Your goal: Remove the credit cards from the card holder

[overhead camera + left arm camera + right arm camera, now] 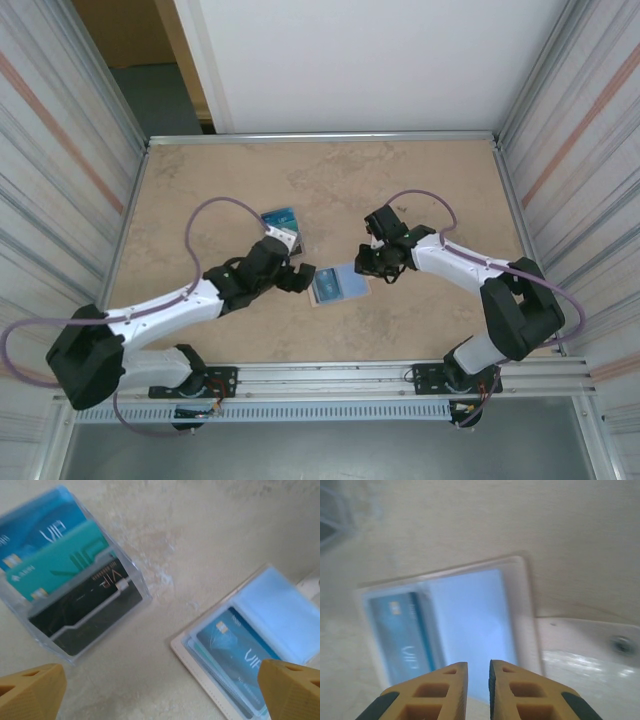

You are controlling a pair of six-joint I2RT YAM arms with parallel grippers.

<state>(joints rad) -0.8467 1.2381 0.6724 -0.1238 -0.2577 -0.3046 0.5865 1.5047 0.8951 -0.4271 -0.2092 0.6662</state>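
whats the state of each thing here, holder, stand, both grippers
card holder: lying open, a blue card tucked inside
clear stand: holding three cards
left gripper: fingers wide apart, empty
right gripper: fingers almost shut, nothing between them

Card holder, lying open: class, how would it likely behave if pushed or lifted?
The card holder lies thin and flat, so it probably slides on the table. Hinged open with soft-looking sleeves, it may flop shut when lifted.

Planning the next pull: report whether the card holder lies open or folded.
Open: the card holder lies spread flat, blue lining up, a blue card inside.
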